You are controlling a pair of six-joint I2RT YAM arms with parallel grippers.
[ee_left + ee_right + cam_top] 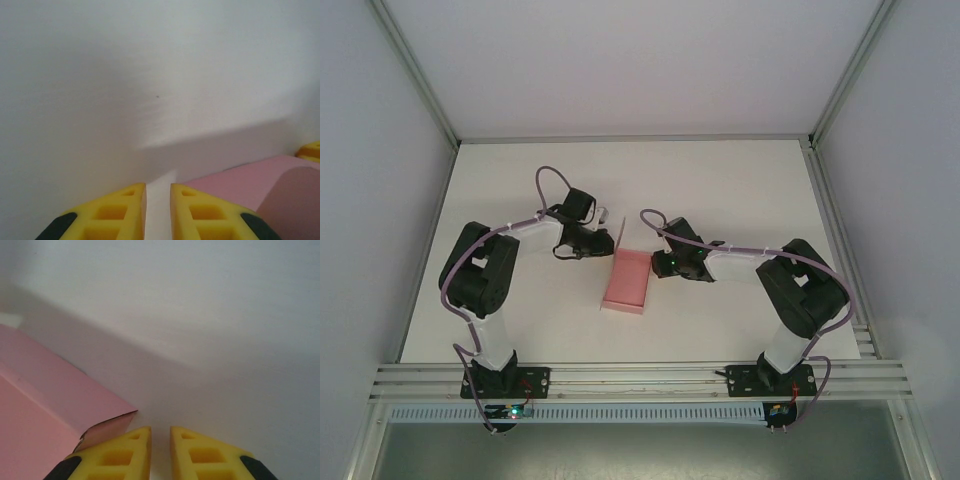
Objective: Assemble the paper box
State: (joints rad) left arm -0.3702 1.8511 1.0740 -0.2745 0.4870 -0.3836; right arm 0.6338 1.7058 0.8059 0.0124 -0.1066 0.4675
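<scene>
Centrally, pink paper box (626, 280), left pincer (158, 187), right pincer (160, 428) flanking it, both barely open

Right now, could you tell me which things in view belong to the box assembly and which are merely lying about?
Belongs: paper box, left gripper, right gripper.
Merely there: white table, metal rail along its near edge.
</scene>
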